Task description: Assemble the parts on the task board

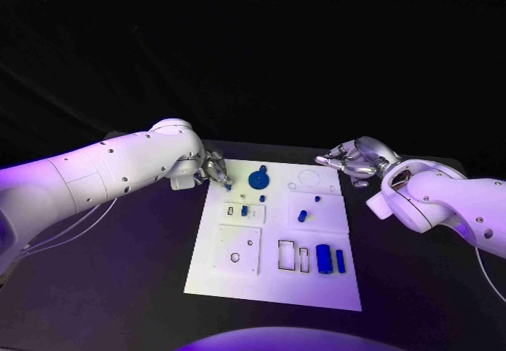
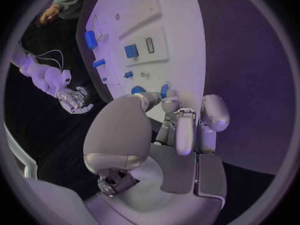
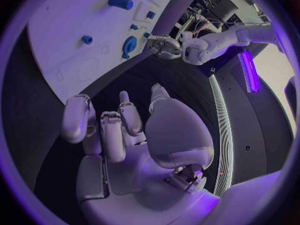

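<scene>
The white task board [image 1: 276,281] lies in the middle of the table. On it are a round blue part [image 1: 258,177], small blue parts [image 1: 245,210] [image 1: 303,216] and two blue blocks [image 1: 324,258] near the front right. My left hand [image 1: 214,172] hovers at the board's far left corner, its fingertips [image 2: 170,97] right beside a small blue part [image 2: 164,90]; whether they pinch it is unclear. My right hand [image 1: 348,162] hangs just off the far right corner, fingers loosely bent and holding nothing. The right wrist view shows the board [image 3: 69,60] and the round part [image 3: 129,45] beyond its fingers [image 3: 106,130].
The board carries raised square plates with slots [image 1: 238,250] and rectangular cut-outs [image 1: 287,253]. Black table [image 1: 116,278] surrounds it on both sides. The right hand [image 2: 74,99] appears across the board in the left wrist view, the left hand [image 3: 164,46] in the right wrist view.
</scene>
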Controlling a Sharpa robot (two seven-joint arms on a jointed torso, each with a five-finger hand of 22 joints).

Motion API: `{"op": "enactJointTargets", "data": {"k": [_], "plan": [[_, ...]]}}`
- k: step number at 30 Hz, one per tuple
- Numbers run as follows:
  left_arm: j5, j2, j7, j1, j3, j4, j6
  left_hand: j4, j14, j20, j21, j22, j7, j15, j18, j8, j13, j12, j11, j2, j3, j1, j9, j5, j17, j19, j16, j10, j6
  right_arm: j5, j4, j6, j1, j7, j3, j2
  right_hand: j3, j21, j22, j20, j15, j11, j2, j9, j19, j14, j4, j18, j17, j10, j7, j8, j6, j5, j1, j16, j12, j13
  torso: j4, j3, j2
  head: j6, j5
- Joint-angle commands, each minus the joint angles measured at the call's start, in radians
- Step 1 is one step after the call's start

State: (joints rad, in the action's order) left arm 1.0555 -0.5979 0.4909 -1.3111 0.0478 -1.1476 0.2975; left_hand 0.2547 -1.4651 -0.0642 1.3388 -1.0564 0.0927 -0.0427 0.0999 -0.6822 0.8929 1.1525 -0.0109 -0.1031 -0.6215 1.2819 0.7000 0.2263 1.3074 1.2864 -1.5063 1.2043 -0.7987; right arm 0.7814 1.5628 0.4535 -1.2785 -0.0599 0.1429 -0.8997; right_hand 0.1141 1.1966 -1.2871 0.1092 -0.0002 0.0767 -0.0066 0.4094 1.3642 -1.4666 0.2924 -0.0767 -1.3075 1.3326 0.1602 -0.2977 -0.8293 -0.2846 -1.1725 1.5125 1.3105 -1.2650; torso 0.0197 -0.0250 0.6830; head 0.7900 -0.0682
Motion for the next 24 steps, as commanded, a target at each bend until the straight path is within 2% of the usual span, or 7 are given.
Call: {"op": "enactJointTargets", "data": {"k": [1,9,11,15,18,24], "plan": [[-0.025,-0.002,-0.017,0.000,0.000,-0.003,-0.011,-0.111,-0.061,-0.002,-0.003,-0.001,0.001,-0.002,0.005,-0.011,-0.002,-0.005,-0.005,-0.019,-0.140,-0.013,0.004,-0.003,0.140,-0.005,0.004,-0.004,0.007,0.004,0.000,-0.014,0.001,0.004,0.000,0.000,0.006,-0.001,0.001,0.000,0.004,0.000,0.007,-0.002,-0.008,-0.067,0.001,-0.016,-0.105,-0.006,-0.002,-0.006,0.004,-0.007,0.000,-0.005,0.000,-0.001,0.0001,0.0008,-0.001,0.000,-0.001],[-0.060,-0.024,-0.030,0.000,0.000,-0.025,-0.030,-0.184,-0.067,0.001,0.011,-0.021,-0.001,-0.005,0.003,-0.042,0.010,0.005,-0.002,-0.059,-0.272,-0.060,0.025,0.008,0.152,0.005,-0.004,0.010,-0.006,0.004,0.000,-0.015,0.001,0.004,0.000,-0.001,0.006,-0.001,0.001,0.000,0.004,0.000,0.007,-0.002,-0.008,-0.067,0.001,-0.016,-0.105,-0.006,-0.002,-0.006,0.004,-0.007,0.000,-0.005,0.000,-0.001,0.0010,0.0012,-0.002,-0.002,-0.004],[-0.072,-0.033,-0.035,0.001,-0.001,-0.035,-0.038,-0.192,-0.068,0.002,0.014,-0.025,-0.002,-0.006,0.002,-0.045,0.012,0.007,-0.001,-0.064,-0.288,-0.069,0.027,0.011,0.155,0.006,-0.006,0.014,-0.010,0.004,0.000,-0.015,0.001,0.004,0.000,-0.002,0.007,-0.001,0.000,0.000,0.004,0.000,0.009,-0.002,-0.008,-0.067,0.001,-0.016,-0.105,-0.004,-0.002,-0.007,0.004,-0.007,-0.001,-0.005,0.002,-0.002,0.0009,0.0015,-0.002,-0.003,-0.005],[-0.093,-0.057,-0.043,0.001,-0.001,-0.064,-0.056,-0.219,-0.076,0.007,0.031,-0.054,-0.009,-0.012,-0.003,-0.056,0.030,0.021,0.006,-0.087,-0.333,-0.098,0.035,0.042,0.172,0.024,-0.015,0.037,-0.029,0.004,0.001,-0.015,0.001,0.004,0.000,-0.003,0.007,-0.001,0.000,0.000,0.004,0.000,0.009,-0.002,-0.008,-0.067,0.001,-0.016,-0.105,-0.004,-0.002,-0.007,0.004,-0.007,-0.001,-0.005,0.002,-0.002,0.0001,0.0013,-0.002,-0.004,-0.007],[-0.103,-0.087,-0.053,0.001,-0.002,-0.106,-0.076,-0.225,-0.078,0.009,0.036,-0.064,-0.011,-0.014,-0.005,-0.058,0.036,0.024,0.008,-0.091,-0.342,-0.106,0.037,0.050,0.177,0.029,-0.018,0.044,-0.034,0.004,0.002,-0.015,0.001,0.003,0.000,-0.004,0.007,-0.001,0.000,0.000,0.004,0.000,0.009,-0.002,-0.008,-0.067,0.001,-0.016,-0.105,-0.004,-0.002,-0.007,0.004,-0.007,-0.001,-0.005,0.002,-0.002,0.0001,0.0014,-0.001,-0.005,-0.008],[-0.085,-0.154,-0.084,0.003,-0.003,-0.209,-0.123,-0.246,-0.084,0.017,0.055,-0.098,-0.021,-0.023,-0.011,-0.060,0.061,0.039,0.017,-0.111,-0.362,-0.131,0.040,0.101,0.189,0.050,-0.025,0.074,-0.057,0.004,0.002,-0.014,0.001,0.003,0.000,-0.007,0.007,-0.001,0.000,0.000,0.004,0.000,0.009,-0.002,-0.008,-0.067,0.001,-0.016,-0.105,-0.004,-0.002,-0.007,0.004,-0.007,-0.001,-0.005,0.002,-0.002,0.0025,0.0008,-0.001,-0.003,-0.010]]}}
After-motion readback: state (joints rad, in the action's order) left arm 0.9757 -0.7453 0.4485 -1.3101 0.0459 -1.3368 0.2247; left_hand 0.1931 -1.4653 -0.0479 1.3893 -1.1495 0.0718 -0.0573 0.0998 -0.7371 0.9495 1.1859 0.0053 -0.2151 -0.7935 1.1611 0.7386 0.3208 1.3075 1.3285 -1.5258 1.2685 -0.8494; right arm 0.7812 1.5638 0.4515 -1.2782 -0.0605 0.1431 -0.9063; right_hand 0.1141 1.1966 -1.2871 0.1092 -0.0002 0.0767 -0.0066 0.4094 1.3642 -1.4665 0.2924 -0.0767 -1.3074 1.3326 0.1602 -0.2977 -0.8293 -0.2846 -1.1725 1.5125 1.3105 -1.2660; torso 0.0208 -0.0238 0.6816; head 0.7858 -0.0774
